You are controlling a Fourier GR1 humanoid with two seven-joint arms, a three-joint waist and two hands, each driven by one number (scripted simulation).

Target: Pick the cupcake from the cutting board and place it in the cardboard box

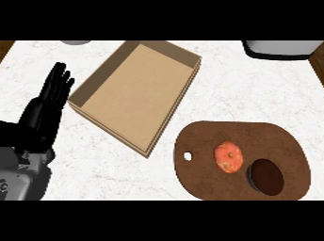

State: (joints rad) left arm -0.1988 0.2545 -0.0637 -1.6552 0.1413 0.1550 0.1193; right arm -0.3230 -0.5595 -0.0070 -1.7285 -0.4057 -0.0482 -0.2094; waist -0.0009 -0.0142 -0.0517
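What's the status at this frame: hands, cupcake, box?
Left hand open, resting at left. Right hand out of view. Cupcake on cutting board, beside red fruit. Cardboard box holds nothing, path unobstructed.

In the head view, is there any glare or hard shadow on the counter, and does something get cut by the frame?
Head view: even light, no glare; box walls shade its floor faintly; two objects are cut at the top edge.

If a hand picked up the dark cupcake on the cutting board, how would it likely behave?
The cupcake looks small, so probably light. It seems to lie on its side on the cutting board, so a nudge may roll it. The red fruit beside it could be bumped.
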